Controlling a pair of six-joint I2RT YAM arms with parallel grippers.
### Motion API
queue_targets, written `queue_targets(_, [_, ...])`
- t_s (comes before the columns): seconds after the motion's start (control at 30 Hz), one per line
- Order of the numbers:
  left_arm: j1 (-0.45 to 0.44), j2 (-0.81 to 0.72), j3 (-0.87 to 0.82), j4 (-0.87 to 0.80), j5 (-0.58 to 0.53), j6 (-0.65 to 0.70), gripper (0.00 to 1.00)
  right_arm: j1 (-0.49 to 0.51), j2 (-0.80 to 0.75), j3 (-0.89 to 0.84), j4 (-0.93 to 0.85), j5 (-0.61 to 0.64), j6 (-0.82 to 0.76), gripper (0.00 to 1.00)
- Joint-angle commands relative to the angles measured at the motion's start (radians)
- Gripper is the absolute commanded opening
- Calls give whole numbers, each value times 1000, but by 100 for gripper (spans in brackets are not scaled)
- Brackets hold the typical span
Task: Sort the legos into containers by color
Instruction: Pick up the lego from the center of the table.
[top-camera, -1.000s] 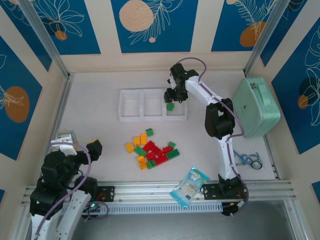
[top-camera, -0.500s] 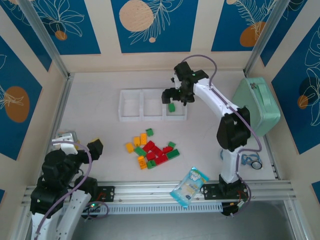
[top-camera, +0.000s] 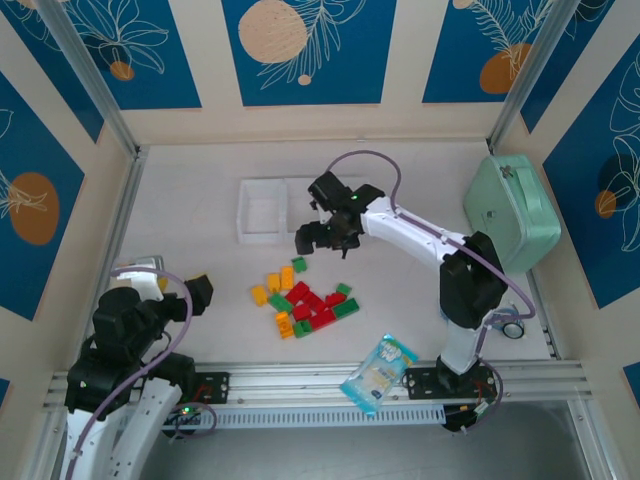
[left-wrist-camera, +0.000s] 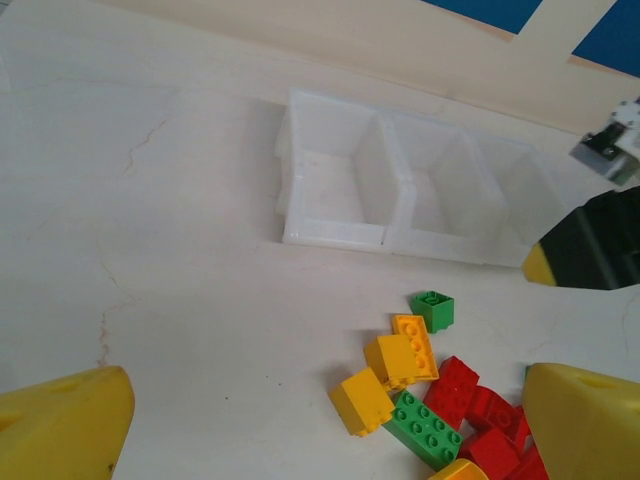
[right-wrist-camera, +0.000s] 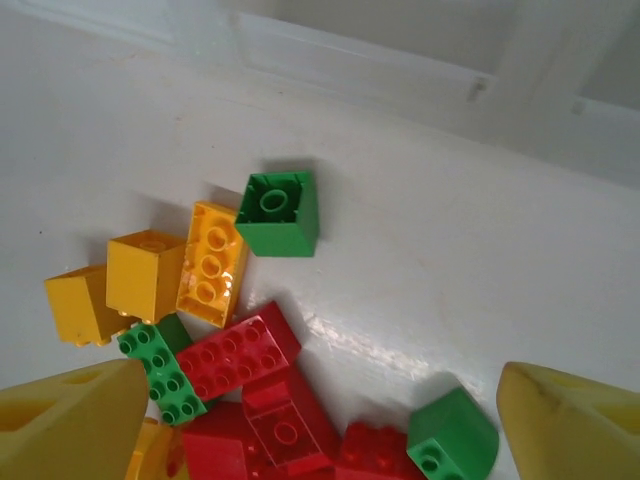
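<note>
The legos (top-camera: 305, 300) lie in a loose pile of red, green and yellow-orange bricks on the white table. My right gripper (top-camera: 322, 238) hangs open just above the pile's far edge. Between its yellow fingers (right-wrist-camera: 75, 420) I see a small green brick (right-wrist-camera: 280, 212), an orange brick (right-wrist-camera: 212, 262) and red bricks (right-wrist-camera: 240, 355). The white containers (top-camera: 262, 212) stand behind the pile, and my right arm covers the right-hand bin. My left gripper (top-camera: 195, 292) is open at the near left, well away from the pile. It looks across at the containers (left-wrist-camera: 420, 190) and the legos (left-wrist-camera: 425, 430).
A large mint-green case (top-camera: 512, 212) stands at the right wall. A blue-white snack packet (top-camera: 378, 372) lies on the front rail. A small blue object (top-camera: 505, 325) lies by the right arm's base. Walls close the table on three sides.
My right gripper has left the right-hand bin, where a green brick stayed behind, and swung left and nearer to hang over the pile. My left arm shifted slightly.
</note>
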Motion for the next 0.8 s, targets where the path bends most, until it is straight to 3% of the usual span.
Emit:
queue_targets(0.0, [-2,2,-10,21,24,17,99,10,60,8,48,-12,-12,86])
queue_targets(0.37, [-4,0,-10,22,24,15,99,49,270,161,18,-18,-2,84])
queue_targets(0.77, [-2,6,-17,34,61,24,100,72,380,283,-41,1,-46,73])
